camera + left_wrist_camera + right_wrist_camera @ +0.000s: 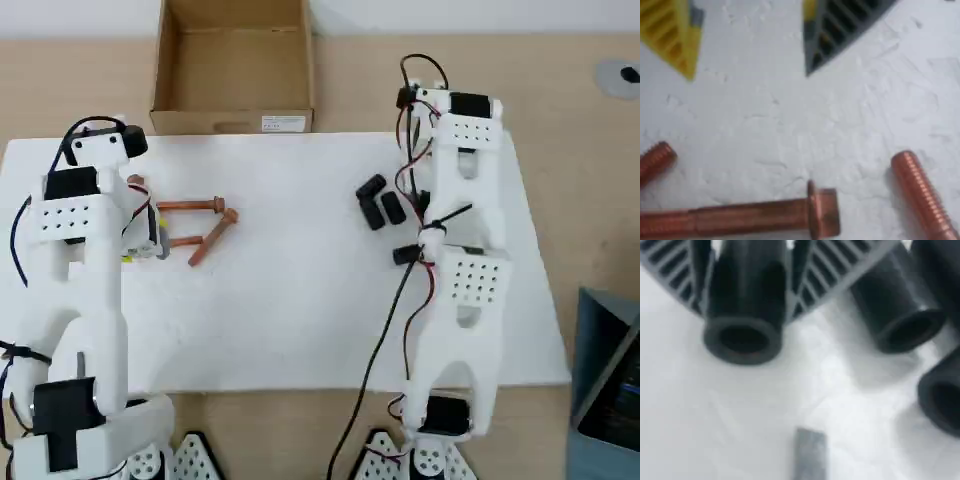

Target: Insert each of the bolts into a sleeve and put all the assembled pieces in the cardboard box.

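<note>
My left arm (70, 215) stands over the left edge of the white mat (300, 320) that covers the tabletop (560, 100); I see the left jaws released, the yellow fingertip (680, 45) and the black fingertip (840, 30) set apart with bare mat between them. Just beside them lie the copper bolts (190, 204), none in a sleeve; one lies level, and a slanted bolt (212, 238) has its head near the first one's head. The wrist camera catches a headed bolt (765, 217) flat on the mat. The cardboard box (165, 70) sits open at the mat's far edge, left of centre. Further right, black sleeves (372, 187) cluster on the mat just beside my right arm (470, 285). The right jaws are clenched on one sleeve (743, 337), ribbed fingers (670, 270) against either side, its open end facing the camera. Three neighbouring sleeves (900, 315) lie just beside it.
</note>
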Tool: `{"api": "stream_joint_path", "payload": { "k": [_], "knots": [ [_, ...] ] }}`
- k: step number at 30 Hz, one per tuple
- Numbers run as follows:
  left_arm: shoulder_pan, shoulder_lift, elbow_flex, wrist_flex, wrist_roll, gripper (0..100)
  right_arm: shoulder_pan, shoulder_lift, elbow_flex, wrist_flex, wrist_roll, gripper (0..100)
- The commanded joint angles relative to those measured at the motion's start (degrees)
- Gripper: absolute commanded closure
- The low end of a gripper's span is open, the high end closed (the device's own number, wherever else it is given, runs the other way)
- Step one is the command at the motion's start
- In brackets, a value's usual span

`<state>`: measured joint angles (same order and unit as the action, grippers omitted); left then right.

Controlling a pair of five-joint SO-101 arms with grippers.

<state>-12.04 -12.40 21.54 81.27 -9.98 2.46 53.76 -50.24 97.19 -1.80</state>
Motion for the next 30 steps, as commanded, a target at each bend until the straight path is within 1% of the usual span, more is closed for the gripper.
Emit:
{"api": "stream_joint_path", "payload": {
  "k": [1,3,5,9,12,17,23,27,30],
  "knots": [
    [0.53,-0.31,-2.73,0.26,-0.18,85,-0.31,-0.13,-6.73,3.96,0.0,98.8],
    [0.53,-0.66,-2.73,0.35,-0.18,85,-0.4,-0.13,-11.47,5.27,0.0,98.8],
    [0.53,-0.66,-3.08,0.62,-0.09,85,-0.22,-0.92,-14.02,5.27,1.76,98.8],
    [0.35,-0.57,-5.8,5.36,0.0,85,-0.31,-9.36,-12.09,5.36,4.31,98.8],
    [0.26,-0.57,-7.56,8.35,0.26,85,-0.48,-17.45,-5.58,5.27,5.54,98.8],
    [0.18,-0.66,-11.08,12.66,0.26,85,-0.04,-32.31,7.87,5.27,5.54,98.8],
    [0.09,-0.66,-16.26,14.24,0.53,85,-0.4,-50.68,24.31,5.27,5.19,98.8],
    [0.09,-0.4,-20.22,16.7,4.13,85,0.13,-61.32,34.95,5.27,5.1,98.8],
    [-2.11,-0.22,-21.1,16.7,5.98,85,1.89,-68.79,42.77,5.27,5.54,98.8]
  ]
}}
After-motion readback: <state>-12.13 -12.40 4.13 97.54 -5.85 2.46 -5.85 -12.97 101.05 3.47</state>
